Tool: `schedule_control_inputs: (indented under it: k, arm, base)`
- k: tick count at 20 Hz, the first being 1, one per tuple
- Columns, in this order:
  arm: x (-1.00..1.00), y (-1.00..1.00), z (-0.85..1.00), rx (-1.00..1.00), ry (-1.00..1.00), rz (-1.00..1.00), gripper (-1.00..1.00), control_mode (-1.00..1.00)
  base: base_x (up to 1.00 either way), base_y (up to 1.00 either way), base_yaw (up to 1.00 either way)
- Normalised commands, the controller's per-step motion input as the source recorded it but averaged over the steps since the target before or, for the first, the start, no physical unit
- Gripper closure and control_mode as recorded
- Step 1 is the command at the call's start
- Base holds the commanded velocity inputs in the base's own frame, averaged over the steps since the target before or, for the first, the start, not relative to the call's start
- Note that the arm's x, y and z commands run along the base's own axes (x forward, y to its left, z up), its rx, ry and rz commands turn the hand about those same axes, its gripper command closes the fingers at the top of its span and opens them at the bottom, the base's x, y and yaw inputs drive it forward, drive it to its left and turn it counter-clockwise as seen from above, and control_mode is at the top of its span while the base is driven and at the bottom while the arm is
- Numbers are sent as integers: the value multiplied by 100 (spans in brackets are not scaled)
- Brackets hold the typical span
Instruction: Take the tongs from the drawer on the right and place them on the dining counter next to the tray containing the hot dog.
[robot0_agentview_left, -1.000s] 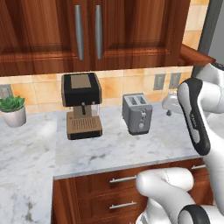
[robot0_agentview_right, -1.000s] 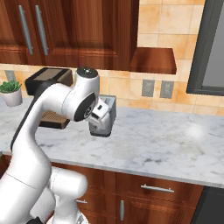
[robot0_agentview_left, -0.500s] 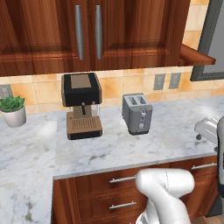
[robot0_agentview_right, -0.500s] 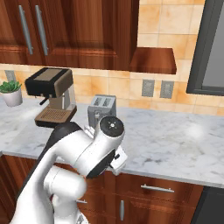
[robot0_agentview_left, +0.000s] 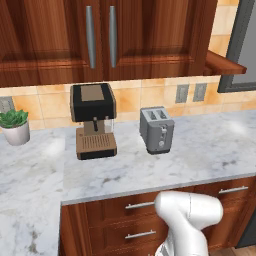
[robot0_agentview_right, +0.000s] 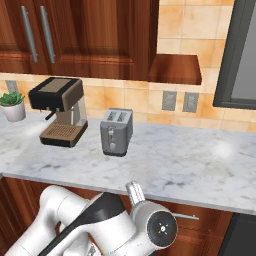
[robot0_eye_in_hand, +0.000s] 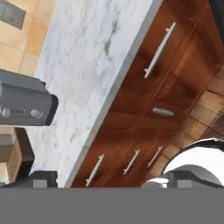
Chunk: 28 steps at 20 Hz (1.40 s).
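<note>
Low beside the cabinet fronts, the hand (robot0_eye_in_hand: 103, 180) shows in the hand view as two dark tips at the bottom edge, one at the lower left and one at the lower right, standing wide apart with nothing between them. It holds nothing and touches nothing.

Ahead of it, rolled steeply in that view, runs the edge of the marbled worktop (robot0_eye_in_hand: 87, 70), and under that edge the reddish-brown drawer (robot0_eye_in_hand: 175, 48) with its short silver bar handle (robot0_eye_in_hand: 159, 49). The drawer front sits flush with its neighbours, closed. Further along the same row lie more drawer fronts, each with a small silver handle.

In the right base view the same drawer (robot0_agentview_right: 212, 222) sits just under the worktop (robot0_agentview_right: 190, 170) at the right, partly behind the arm's round white joint. In the left base view it is the top front at the far right (robot0_agentview_left: 230, 192), also closed.

On the worktop stand a grey toaster (robot0_agentview_left: 157, 130), a black and brown coffee machine (robot0_agentview_left: 93, 120) to its left, and a small potted plant (robot0_agentview_left: 15, 127) at the far left. Tan tiles with three wall sockets (robot0_agentview_right: 181, 101) back the worktop, below dark wood upper cabinets (robot0_agentview_left: 100, 37) with vertical handles.
</note>
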Motion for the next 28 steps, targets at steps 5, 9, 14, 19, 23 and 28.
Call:
schedule_control_inputs:
  k: [5,9,14,19,23,28]
  arm:
    - [-15,-46,-43,23,-13,-30,-100,-100]
    - [0,-41,-54,14,-10,-23,-100,-100]
    - [0,-16,-29,2,-7,-4,-100,-100]
    - [11,-20,-46,0,-2,-5,-100,-100]
    - [24,-34,-43,0,-9,-7,-100,-100]
    - [36,-26,-35,-3,-7,-1,-100,-100]
  base:
    - [0,0,0]
    - [0,0,0]
    - [0,0,0]
    - [0,0,0]
    - [0,0,0]
    - [0,0,0]
